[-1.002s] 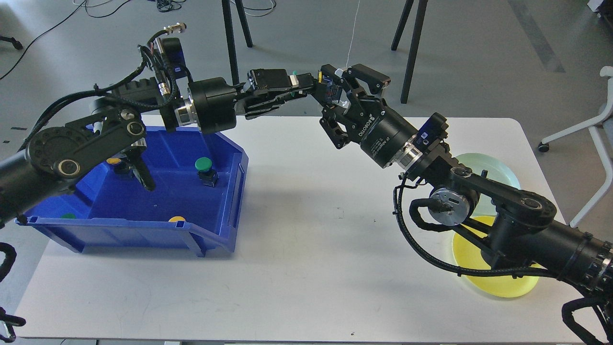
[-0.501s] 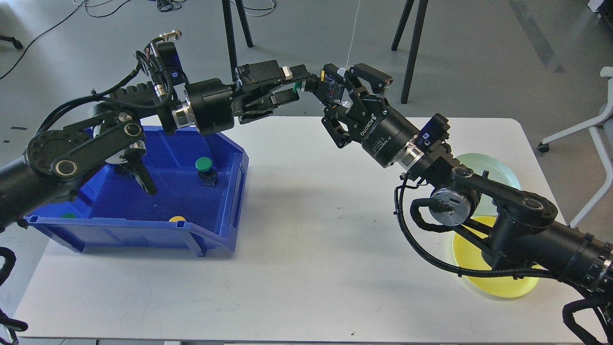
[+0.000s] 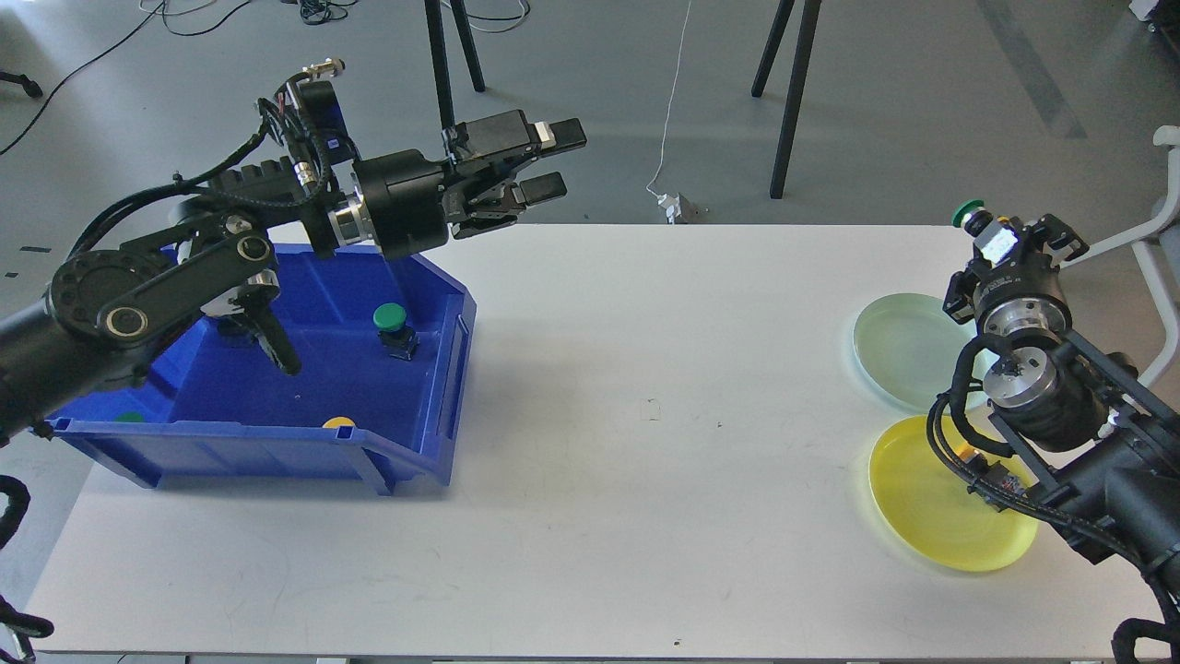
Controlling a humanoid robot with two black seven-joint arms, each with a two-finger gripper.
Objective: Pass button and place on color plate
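My right gripper (image 3: pixel 983 231) is at the far right, raised above the back edge of the pale green plate (image 3: pixel 899 355). It is shut on a green-capped button (image 3: pixel 968 212), whose cap sticks out of its tip. The yellow plate (image 3: pixel 926 512) lies just in front of the green one, partly under my right arm. My left gripper (image 3: pixel 551 162) is open and empty, held in the air past the back right corner of the blue bin (image 3: pixel 452 369).
The blue bin on the left holds another green button (image 3: pixel 392 319), a yellow button (image 3: pixel 339 423) at its front wall and a green one (image 3: pixel 129 417) at its front left. Stand legs and a cable are on the floor behind the table.
My left gripper opened and let go of the green button. My right gripper took it and swung far to the right, over the plates. The left arm stayed near the bin.
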